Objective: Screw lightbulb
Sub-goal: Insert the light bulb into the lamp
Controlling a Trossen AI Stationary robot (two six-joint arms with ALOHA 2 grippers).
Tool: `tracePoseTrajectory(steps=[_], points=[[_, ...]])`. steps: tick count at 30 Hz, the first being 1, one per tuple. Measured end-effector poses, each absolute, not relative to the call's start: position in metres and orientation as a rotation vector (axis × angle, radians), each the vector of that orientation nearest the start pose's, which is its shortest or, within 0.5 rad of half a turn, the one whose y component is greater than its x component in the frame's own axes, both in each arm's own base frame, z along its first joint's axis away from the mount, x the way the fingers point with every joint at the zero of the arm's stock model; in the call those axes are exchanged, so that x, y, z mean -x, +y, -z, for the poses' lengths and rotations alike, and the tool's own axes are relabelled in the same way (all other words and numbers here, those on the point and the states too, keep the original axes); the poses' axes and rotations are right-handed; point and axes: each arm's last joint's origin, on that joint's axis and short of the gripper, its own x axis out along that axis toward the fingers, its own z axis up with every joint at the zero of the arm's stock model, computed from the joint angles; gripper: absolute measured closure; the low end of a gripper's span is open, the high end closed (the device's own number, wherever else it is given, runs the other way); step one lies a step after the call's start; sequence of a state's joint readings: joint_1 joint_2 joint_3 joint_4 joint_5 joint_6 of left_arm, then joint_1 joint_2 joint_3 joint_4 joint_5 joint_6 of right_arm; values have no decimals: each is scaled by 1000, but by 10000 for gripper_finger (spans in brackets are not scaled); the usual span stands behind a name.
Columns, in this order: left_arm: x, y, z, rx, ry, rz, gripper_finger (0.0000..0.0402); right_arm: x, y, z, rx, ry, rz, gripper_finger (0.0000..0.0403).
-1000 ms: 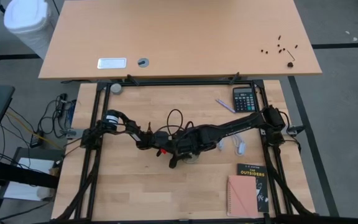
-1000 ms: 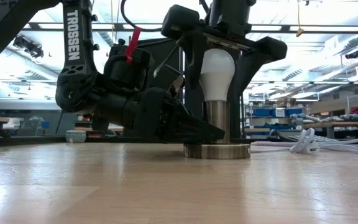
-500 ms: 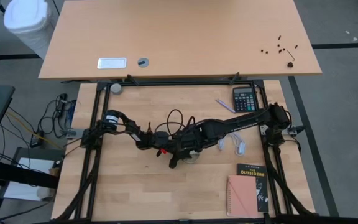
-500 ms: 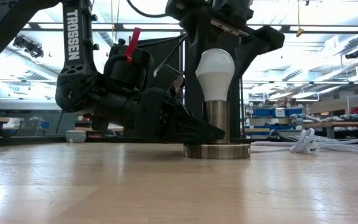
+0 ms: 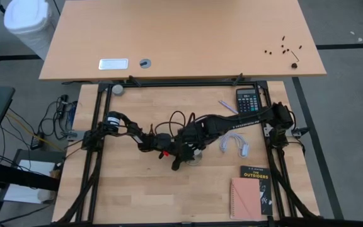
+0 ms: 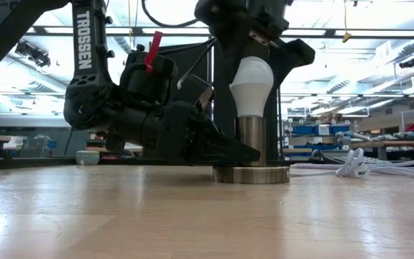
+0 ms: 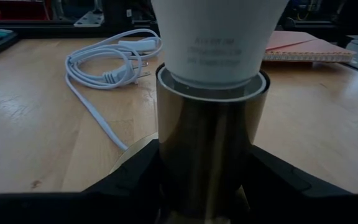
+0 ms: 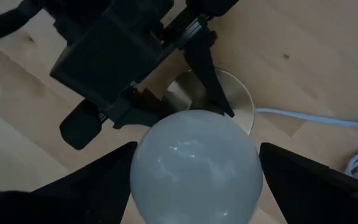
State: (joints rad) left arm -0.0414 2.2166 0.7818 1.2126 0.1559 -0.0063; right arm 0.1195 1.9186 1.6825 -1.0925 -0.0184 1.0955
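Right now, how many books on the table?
2, both at the near right corner: the pink notebook and, touching its right side, the black paperback. None seem hidden.

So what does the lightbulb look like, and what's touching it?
The lightbulb is white, smooth and pear-shaped, with faint grey print low on its neck. It stands upright, round end up, its narrow end sunk in a shiny metal socket on the wooden table. The right tool hangs open over it, a finger on each side, while the left tool clamps the socket's tube below it.

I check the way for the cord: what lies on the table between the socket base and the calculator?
In the high view, the coiled white cord and a pale purple pen lie between the socket base and the calculator.
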Motion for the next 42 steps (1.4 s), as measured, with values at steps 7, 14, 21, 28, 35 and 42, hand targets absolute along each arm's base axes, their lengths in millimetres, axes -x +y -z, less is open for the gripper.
tracePoseTrajectory(steps=[7,14,21,28,35,42], points=[[-365,-19,-59,18,222,188,204,-383,46,-259,-779,1256,542,59],[-365,-19,-59,37,223,184,204,-386,46,-255,-635,1285,439,59],[-365,-20,-59,46,217,192,204,-388,53,-249,-390,1312,300,59],[-365,-20,-59,45,216,208,204,-387,59,-249,-144,1320,157,59],[-365,-21,-59,47,217,233,204,-388,59,-249,45,1320,34,59],[-365,-21,-59,47,217,237,204,-389,58,-249,214,1310,-71,59]])
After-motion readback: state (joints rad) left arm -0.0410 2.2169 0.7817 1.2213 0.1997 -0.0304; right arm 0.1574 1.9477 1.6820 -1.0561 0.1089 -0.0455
